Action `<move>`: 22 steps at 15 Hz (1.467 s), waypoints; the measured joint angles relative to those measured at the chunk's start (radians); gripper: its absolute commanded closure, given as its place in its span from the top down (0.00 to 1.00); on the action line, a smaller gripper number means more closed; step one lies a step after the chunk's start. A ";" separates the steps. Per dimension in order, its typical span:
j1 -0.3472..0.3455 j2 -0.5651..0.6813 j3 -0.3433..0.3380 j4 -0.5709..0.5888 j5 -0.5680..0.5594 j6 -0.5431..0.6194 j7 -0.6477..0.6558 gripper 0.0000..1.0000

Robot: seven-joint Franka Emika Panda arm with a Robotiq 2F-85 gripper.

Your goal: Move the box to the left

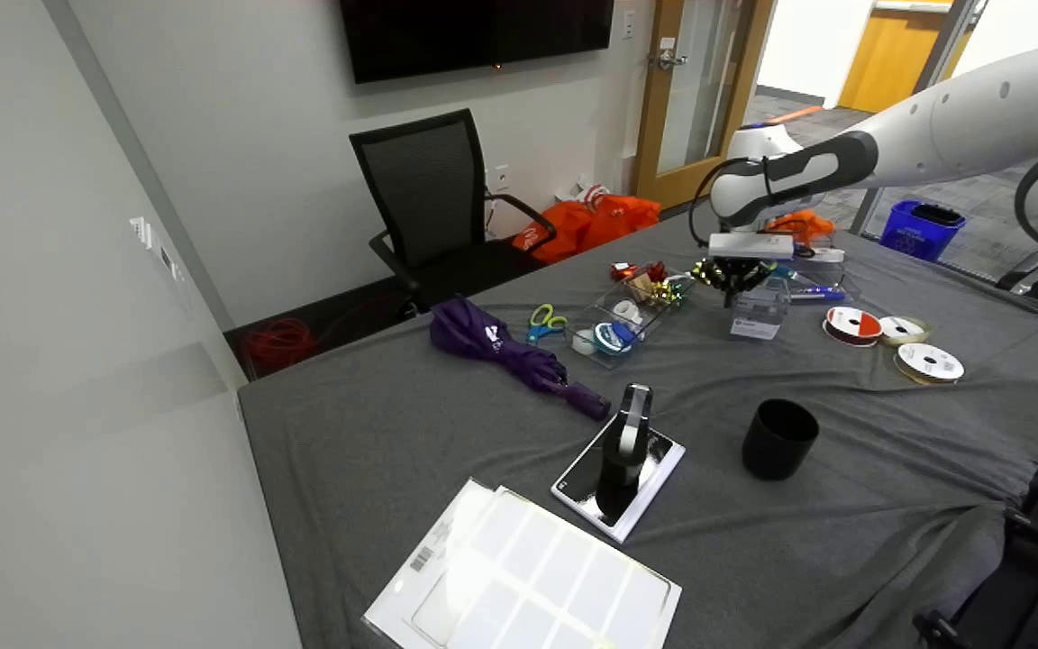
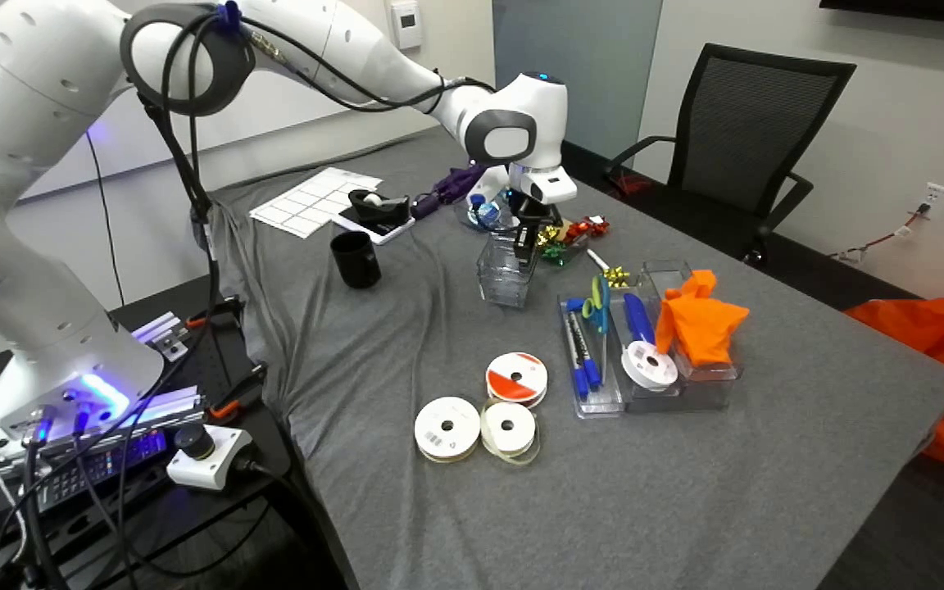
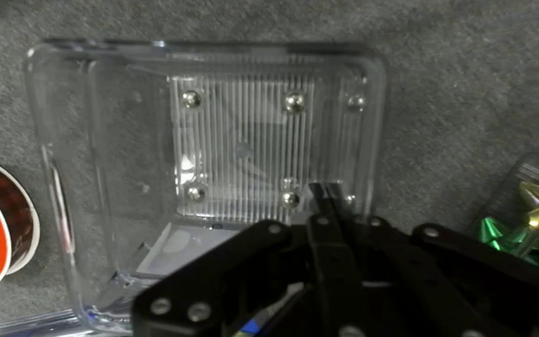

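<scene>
The box (image 1: pixel 769 306) is a small clear plastic open-topped square bin with a white label on one side; no flat grey-blue case shows. It also shows in an exterior view (image 2: pixel 506 283) and fills much of the wrist view (image 3: pixel 246 140), its ribbed bottom visible. My gripper (image 3: pixel 328 189) has its fingers nearly together on one side wall of the box, which runs between them. In both exterior views the gripper (image 1: pixel 729 297) (image 2: pixel 526 252) points down at the box's edge. I cannot tell whether the box touches the table.
Ribbon spools (image 2: pixel 515 378) lie near the box. A clear organiser with pens and orange cloth (image 2: pixel 603 401) stands beside it. A tray with tape and bows (image 1: pixel 609 359) is close by. A black cup (image 1: pixel 779 440), a purple umbrella (image 1: pixel 519 356) and a tape dispenser (image 1: pixel 624 451) lie further off.
</scene>
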State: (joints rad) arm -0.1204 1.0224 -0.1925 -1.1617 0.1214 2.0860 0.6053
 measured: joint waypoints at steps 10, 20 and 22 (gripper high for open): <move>-0.004 0.005 -0.005 0.012 0.000 0.027 -0.008 0.84; -0.004 -0.087 -0.004 -0.036 0.000 0.028 -0.059 1.00; -0.004 -0.115 -0.004 -0.060 0.000 0.028 -0.070 1.00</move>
State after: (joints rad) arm -0.1246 0.9076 -0.1969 -1.2216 0.1215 2.1144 0.5348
